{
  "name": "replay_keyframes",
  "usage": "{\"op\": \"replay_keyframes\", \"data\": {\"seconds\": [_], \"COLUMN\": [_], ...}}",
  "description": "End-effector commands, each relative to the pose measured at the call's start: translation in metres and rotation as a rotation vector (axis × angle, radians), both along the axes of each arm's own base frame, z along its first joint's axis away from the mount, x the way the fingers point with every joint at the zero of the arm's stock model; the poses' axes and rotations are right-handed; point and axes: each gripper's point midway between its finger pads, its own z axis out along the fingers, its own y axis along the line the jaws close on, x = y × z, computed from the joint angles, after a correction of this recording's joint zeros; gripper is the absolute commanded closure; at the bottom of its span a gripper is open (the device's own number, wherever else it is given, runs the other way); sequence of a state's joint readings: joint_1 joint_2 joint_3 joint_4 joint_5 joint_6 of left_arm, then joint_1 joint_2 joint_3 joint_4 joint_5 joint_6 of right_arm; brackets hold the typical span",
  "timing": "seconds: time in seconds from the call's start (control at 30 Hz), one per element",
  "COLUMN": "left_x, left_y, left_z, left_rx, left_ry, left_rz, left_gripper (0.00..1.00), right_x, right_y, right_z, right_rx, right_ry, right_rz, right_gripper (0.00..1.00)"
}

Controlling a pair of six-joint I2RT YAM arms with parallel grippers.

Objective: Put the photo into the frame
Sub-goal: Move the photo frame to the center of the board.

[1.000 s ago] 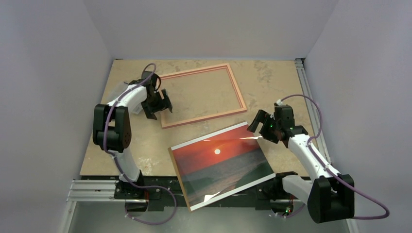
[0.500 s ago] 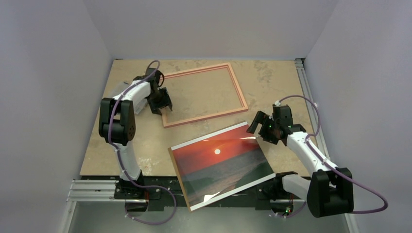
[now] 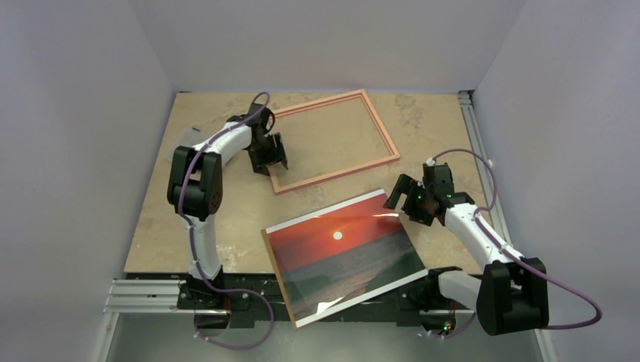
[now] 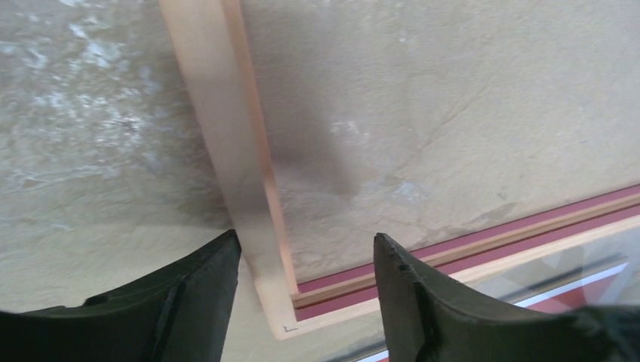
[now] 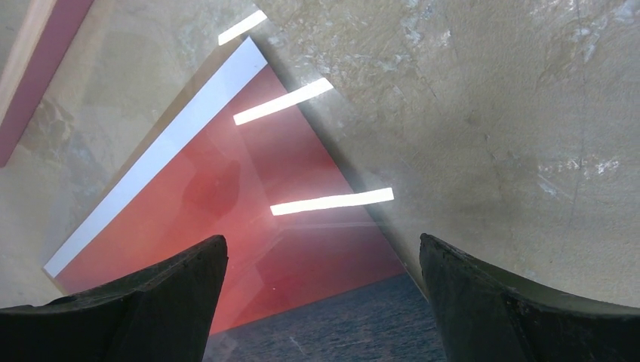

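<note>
The frame, thin pinkish wood with no pane, lies flat on the far half of the table. My left gripper is open at its near-left corner. In the left wrist view the jaws straddle the frame's left rail with a gap on the inner side. The photo, a red sunset over dark sea, lies face up at the near edge and overhangs it. My right gripper is open just above the photo's far-right corner, and the photo shows between its jaws.
A brown board edge shows under the photo's left side. A metal rail runs along the table's right edge. Grey walls close in left, right and back. A strip of the frame shows at the right wrist view's top left.
My left gripper has moved right, and the frame has slid right and turned with it. My right gripper has barely moved.
</note>
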State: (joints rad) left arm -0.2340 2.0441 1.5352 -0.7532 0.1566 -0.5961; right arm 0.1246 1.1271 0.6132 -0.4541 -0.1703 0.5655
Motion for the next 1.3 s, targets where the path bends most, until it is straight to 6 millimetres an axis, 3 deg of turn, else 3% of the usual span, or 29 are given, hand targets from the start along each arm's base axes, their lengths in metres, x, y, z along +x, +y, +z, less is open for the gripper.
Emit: {"op": "replay_keyframes", "data": {"seconds": [0.0,0.13,0.33,0.53,0.8,0.97,1.27], "left_x": [0.018,-0.008,-0.074,-0.148,-0.215,-0.229,-0.233], "left_y": [-0.015,0.001,0.006,0.001,-0.002,-0.008,-0.013], "left_z": [0.036,0.065,0.088,0.076,0.046,0.029,0.005], "left_rx": [-0.035,-0.003,-0.046,-0.097,-0.174,-0.231,-0.240], "left_ry": [-0.114,-0.177,-0.203,-0.135,-0.040,0.007,0.065], "left_rz": [-0.003,0.034,0.032,0.011,0.029,0.051,0.067], "left_gripper": [0.31,0.16,0.12,0.13,0.12,0.12,0.12], "right_x": [0.003,-0.002,-0.002,0.003,0.007,0.006,-0.020], "right_y": [-0.009,-0.016,-0.025,-0.031,-0.034,-0.027,-0.008], "right_z": [-0.001,-0.012,-0.010,-0.004,-0.024,-0.033,-0.038], "right_rx": [-0.058,-0.095,-0.131,-0.155,-0.175,-0.144,-0.046], "right_ry": [0.028,0.082,0.075,0.054,0.120,0.142,0.189], "right_rz": [-0.016,-0.033,-0.080,-0.107,-0.116,-0.085,0.001], "right_gripper": [0.03,0.03,0.02,0.01,0.01,0.02,0.04]}}
